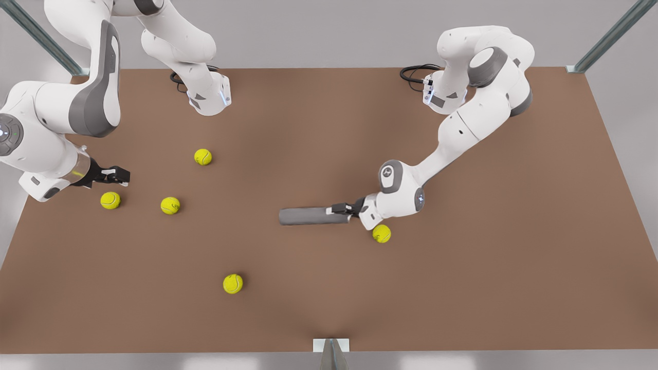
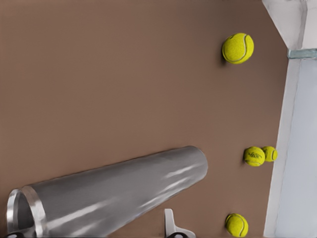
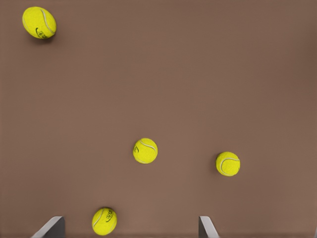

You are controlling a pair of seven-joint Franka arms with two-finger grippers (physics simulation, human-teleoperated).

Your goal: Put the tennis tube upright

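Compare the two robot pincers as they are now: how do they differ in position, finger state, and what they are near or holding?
The left pincer is at the rim end of the matte grey tennis tube, which lies on its side mid-table; the right pincer hangs apart at the front view's left, waiting.
The left pincer is open around that tube's end; the right pincer is open and holds nothing.
Nearest the left pincer is one yellow-green tennis ball; another ball lies below the right pincer.

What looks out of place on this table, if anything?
The tennis tube lies flat on the table rather than upright, with the left gripper at its rimmed end. Five tennis balls lie scattered loose. The right gripper, open, waits near one.
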